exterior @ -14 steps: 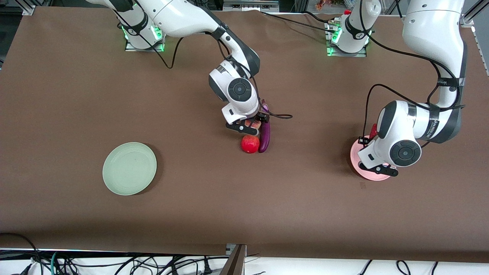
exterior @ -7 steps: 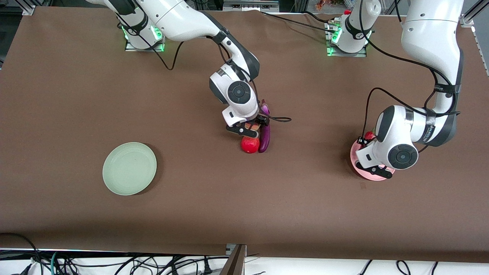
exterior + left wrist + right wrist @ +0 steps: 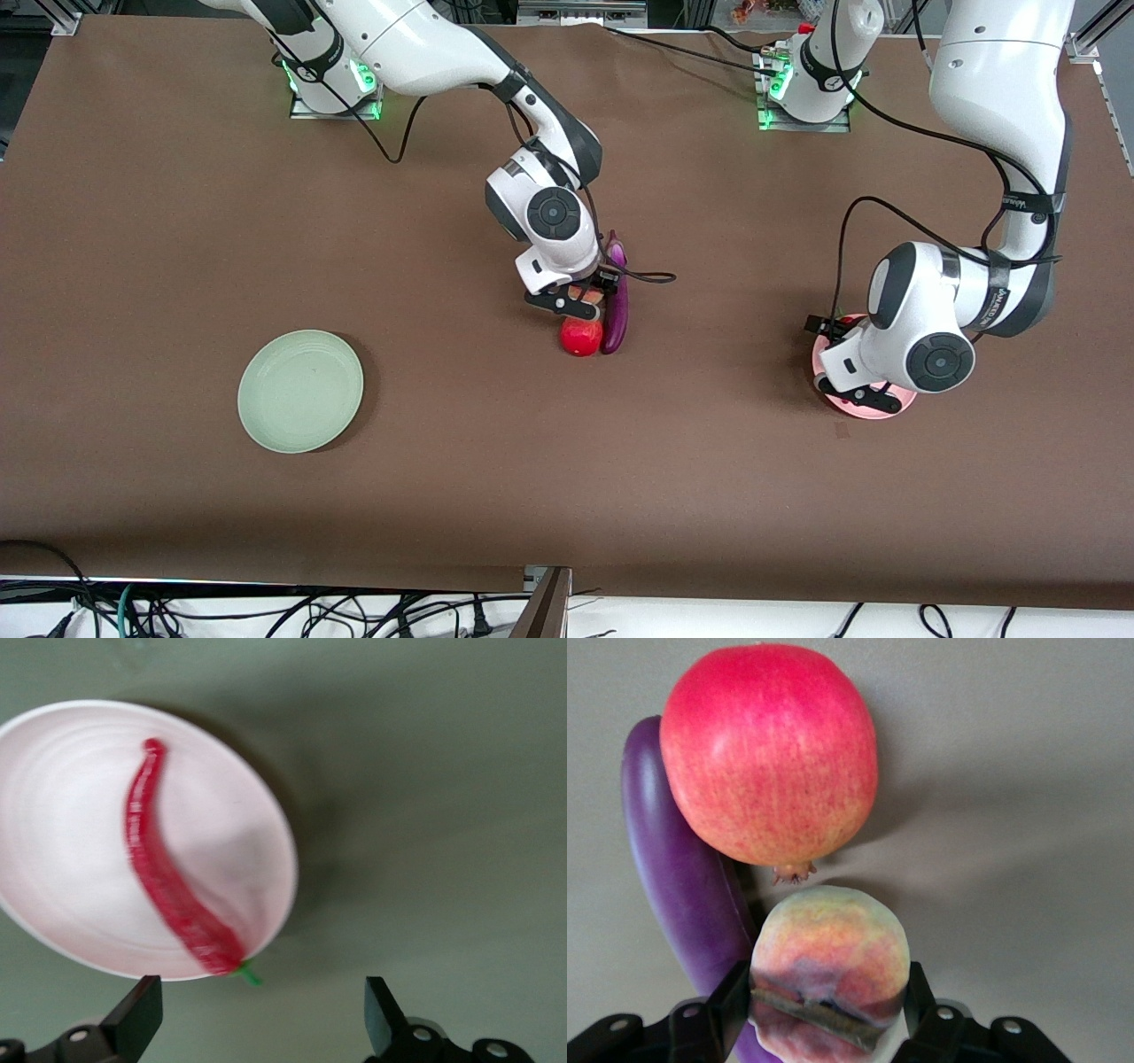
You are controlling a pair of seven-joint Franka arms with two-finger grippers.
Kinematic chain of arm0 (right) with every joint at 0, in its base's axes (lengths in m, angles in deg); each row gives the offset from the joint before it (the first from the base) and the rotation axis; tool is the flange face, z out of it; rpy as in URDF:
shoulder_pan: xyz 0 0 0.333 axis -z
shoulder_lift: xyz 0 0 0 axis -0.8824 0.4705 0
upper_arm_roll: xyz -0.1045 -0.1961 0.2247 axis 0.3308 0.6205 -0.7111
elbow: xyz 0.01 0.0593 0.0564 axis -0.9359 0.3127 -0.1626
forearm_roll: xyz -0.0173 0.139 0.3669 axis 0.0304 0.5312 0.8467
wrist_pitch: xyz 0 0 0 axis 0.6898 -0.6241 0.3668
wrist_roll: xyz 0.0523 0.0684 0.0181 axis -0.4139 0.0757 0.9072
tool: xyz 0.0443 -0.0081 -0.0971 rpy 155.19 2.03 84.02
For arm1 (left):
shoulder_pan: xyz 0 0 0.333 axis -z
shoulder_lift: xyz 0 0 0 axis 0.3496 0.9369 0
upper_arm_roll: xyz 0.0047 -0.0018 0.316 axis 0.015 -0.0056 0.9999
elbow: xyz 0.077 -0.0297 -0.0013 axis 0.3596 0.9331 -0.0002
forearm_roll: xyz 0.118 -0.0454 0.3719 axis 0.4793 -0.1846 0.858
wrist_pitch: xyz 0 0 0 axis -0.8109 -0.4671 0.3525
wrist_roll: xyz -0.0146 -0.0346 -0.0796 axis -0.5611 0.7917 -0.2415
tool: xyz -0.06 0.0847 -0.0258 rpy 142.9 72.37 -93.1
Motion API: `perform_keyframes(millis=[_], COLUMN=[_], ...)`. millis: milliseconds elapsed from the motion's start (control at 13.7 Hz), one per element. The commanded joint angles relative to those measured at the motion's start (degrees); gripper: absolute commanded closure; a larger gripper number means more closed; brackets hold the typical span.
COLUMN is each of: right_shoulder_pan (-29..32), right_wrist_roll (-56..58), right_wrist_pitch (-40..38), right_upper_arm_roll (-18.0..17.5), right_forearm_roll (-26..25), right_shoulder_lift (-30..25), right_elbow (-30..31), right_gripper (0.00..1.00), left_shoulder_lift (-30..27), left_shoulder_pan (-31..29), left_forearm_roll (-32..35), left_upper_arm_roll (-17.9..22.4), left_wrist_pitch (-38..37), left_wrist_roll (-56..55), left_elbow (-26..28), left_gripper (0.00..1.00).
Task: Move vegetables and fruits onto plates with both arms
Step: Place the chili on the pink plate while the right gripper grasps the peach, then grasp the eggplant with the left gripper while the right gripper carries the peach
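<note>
My right gripper point(image 3: 826, 1003) is shut on the orange-pink peach point(image 3: 830, 948), one finger on each side of it. The peach point(image 3: 582, 290) sits mid-table, mostly hidden under the right hand. The red pomegranate point(image 3: 581, 338) lies just nearer the front camera and the purple eggplant point(image 3: 616, 306) lies alongside both. My left gripper point(image 3: 257, 1020) is open with nothing between its fingers, over the table beside the rim of the pink plate point(image 3: 71, 806). The red chili pepper point(image 3: 164, 877) lies on that plate, its green stem sticking over the rim. The green plate point(image 3: 300, 391) holds nothing.
The left arm's wrist covers most of the pink plate point(image 3: 873, 406) in the front view. A black cable point(image 3: 651, 276) loops onto the table beside the eggplant. Bare brown tabletop lies between the fruit cluster and each plate.
The left gripper opened and let go of the chili, which now lies on the pink plate; the left hand shifted toward the table's middle. The right gripper came down and shut on the peach.
</note>
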Motion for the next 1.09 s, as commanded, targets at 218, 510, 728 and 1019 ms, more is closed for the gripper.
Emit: perform_keyframes(millis=[218,510,728,1019], right_shoulder_pan=[3.3,12.2,21.7,32.4], right_wrist_roll=[2.3,15.0,26.7,42.0], right_wrist_pitch=[-6.4,-19.4,-21.1,-21.1], right_upper_arm_roll=[0.6,0.6,0.6,0.5], right_forearm_roll=[-0.3,0.2,0.4,0.3], right_shoulder_lift=[-5.1,-10.2,-11.0,-10.9], right_elbow=[-1.2,-1.0,-1.3,-1.3], right_gripper=[0.58,0.58,0.58,0.58], left_shoulder_lift=[-5.1,-5.2,-4.3,-0.5], left_shoulder_pan=[0.7,0.8,1.6,7.1], left_forearm_roll=[-4.4,-6.0,-6.0,-6.8], left_upper_arm_roll=[-7.6,-14.8,-18.1,-18.2], left_wrist_pitch=[-3.7,-3.0,1.7,9.0], left_wrist_roll=[-9.4,-16.9,-20.2,-30.0], left_elbow=[0.2,0.6,2.3,3.6], left_gripper=[0.00,0.00,0.00,0.00])
